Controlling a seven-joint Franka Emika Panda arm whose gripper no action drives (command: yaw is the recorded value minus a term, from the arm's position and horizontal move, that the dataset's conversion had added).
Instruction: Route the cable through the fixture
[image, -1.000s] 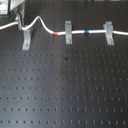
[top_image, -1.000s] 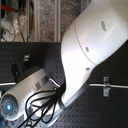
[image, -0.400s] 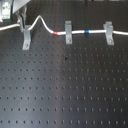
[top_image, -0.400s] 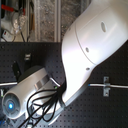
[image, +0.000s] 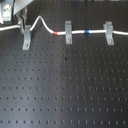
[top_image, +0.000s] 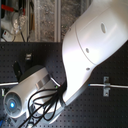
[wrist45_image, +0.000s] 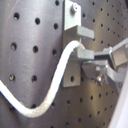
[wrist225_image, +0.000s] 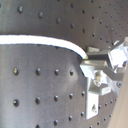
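The cable (image: 75, 34) is in the gripper (wrist45_image: 102, 62) right at the left clip (image: 25, 37) — in the first wrist view the fingers look pinched on the cord just beside the clip's slot. From there, in the first exterior view, the cord arches up and drops toward the middle clip (image: 67, 31), red band (image: 55, 33) just short of it, blue band (image: 87, 32) beyond, then on through the right clip (image: 108, 31). Those two look threaded; I'd judge the left one is nearly seated — pressing the cord home remains.

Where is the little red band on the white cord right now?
In the first exterior view, the red band sits on the cord just left of the middle clip.
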